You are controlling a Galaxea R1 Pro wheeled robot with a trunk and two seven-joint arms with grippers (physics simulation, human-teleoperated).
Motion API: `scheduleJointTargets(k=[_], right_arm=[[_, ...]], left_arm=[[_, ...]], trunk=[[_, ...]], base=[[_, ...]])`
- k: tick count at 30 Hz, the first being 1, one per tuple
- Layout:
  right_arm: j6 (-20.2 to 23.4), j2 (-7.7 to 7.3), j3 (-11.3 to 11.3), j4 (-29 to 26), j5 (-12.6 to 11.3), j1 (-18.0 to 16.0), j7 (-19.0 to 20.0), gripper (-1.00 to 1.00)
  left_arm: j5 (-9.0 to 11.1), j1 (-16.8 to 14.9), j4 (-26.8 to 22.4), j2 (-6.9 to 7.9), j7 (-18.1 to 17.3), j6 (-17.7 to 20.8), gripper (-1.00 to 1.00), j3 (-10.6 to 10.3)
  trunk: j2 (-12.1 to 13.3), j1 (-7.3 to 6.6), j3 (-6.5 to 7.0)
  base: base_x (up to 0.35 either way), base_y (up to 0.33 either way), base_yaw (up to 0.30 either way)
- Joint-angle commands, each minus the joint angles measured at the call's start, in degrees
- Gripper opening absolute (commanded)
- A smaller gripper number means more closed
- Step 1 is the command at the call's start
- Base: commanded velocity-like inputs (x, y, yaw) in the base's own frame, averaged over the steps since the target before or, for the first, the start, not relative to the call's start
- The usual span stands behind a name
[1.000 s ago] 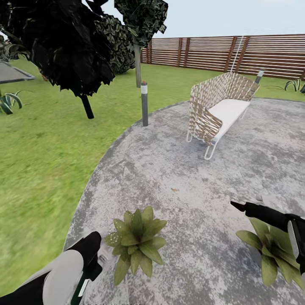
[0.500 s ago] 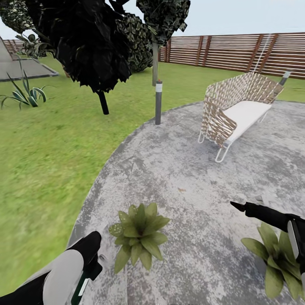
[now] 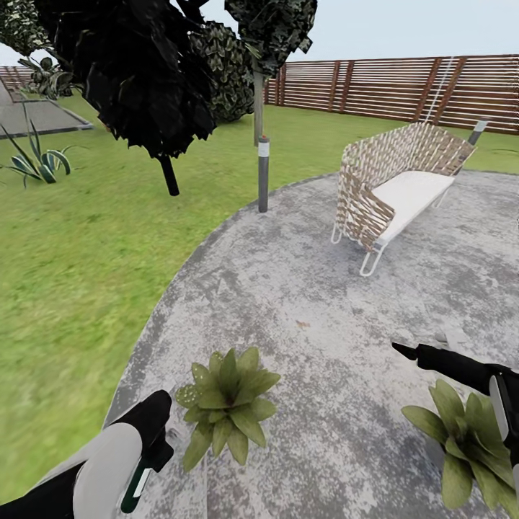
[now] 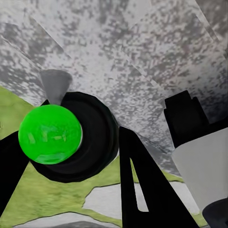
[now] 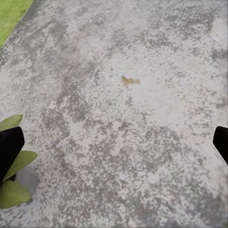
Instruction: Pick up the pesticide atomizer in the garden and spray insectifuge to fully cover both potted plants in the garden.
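My left gripper sits at the head view's lower left, shut on the pesticide atomizer, whose green-and-white body shows between the fingers. In the left wrist view the atomizer appears as a green cap in a black ring with a pale grey nozzle, held between black fingers. One potted plant stands on the paving just right of that gripper. The other potted plant lies under my right arm. My right gripper hovers above the paving, open with nothing in it. Leaves of a potted plant show beside one finger.
A woven bench stands at the far right of the round grey paving. A bollard lamp and a dark tree stand at the paving's far edge. Grass lies to the left, with a spiky plant and a wooden fence behind.
The whole picture swung right, then back a little left and down, so the camera moved. Both arms keep the same pose, and the atomizer stays in the left gripper.
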Motion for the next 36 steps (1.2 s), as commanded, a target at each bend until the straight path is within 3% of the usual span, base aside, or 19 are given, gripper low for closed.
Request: scheduleJointTargets(k=[1,8,36], right_arm=[[0.18,0.03,-0.15,-0.08,0.59,-0.06,0.51,1.0],[0.18,0.07,-0.15,-0.08,0.61,-0.06,0.51,1.0],[0.21,0.09,-0.15,-0.05,0.56,-0.06,0.39,1.0]], left_arm=[[-0.64,-0.01,-0.17,-0.05,-0.53,0.13,-1.0,0.33],[0.95,-0.01,-0.29,-0.05,-0.54,0.13,-1.0,0.26],[1.12,-0.01,-0.46,-0.41,-0.63,0.31,-1.0,0.19]], trunk=[[-0.02,0.0,-0.05],[-0.02,0.0,-0.05],[11.21,-6.15,4.56]], base=[[0.023,0.0,-0.029],[0.005,0.0,-0.007],[0.0,0.0,0.0]])
